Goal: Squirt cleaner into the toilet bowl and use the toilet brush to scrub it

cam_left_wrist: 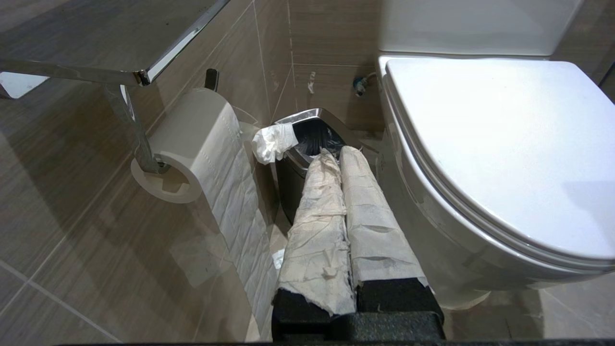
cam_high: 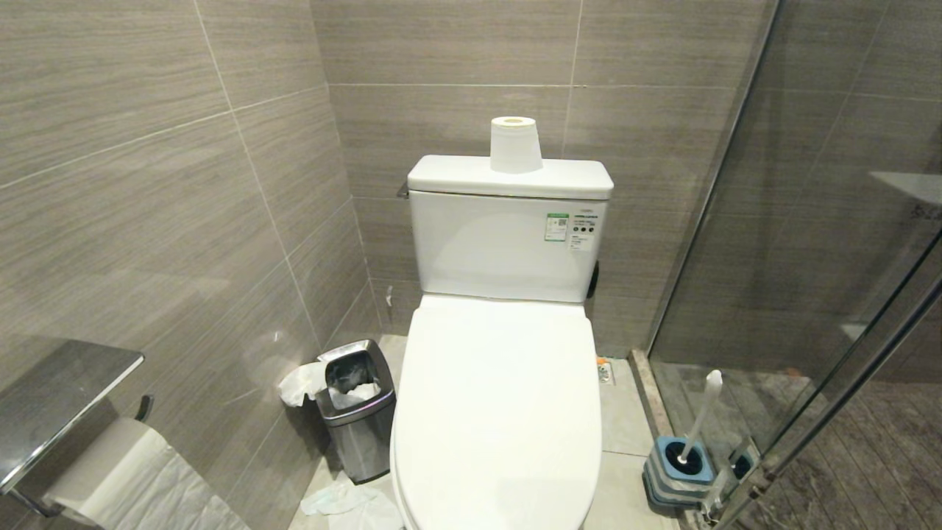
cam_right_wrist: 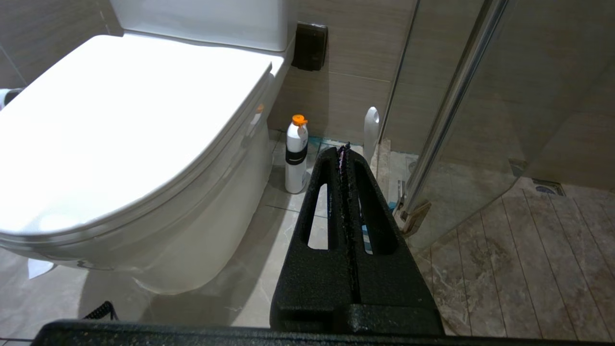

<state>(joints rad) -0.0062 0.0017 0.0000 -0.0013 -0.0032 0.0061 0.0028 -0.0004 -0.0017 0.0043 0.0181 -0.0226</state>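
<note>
The toilet bowl [cam_high: 500, 412] stands in the middle with its white lid down, so the inside is hidden and no cleaner shows. The toilet brush [cam_high: 699, 412] stands in its blue-topped holder [cam_high: 681, 471] on the floor to the toilet's right, by the glass door. A white bottle with an orange cap [cam_right_wrist: 296, 154] stands on the floor beside the toilet's base. My left gripper [cam_left_wrist: 338, 153] is shut and empty, with its fingers wrapped in white paper, low beside the toilet's left side. My right gripper [cam_right_wrist: 343, 150] is shut and empty, low on the toilet's right, short of the brush handle [cam_right_wrist: 371, 127].
A small steel waste bin [cam_high: 357, 408] with tissue hanging over its rim stands left of the toilet. Crumpled tissue [cam_high: 346, 504] lies on the floor there. A paper roll [cam_high: 515, 143] sits on the tank. A wall holder with a roll [cam_high: 110, 471] is at the left, a glass shower door [cam_high: 809, 294] at the right.
</note>
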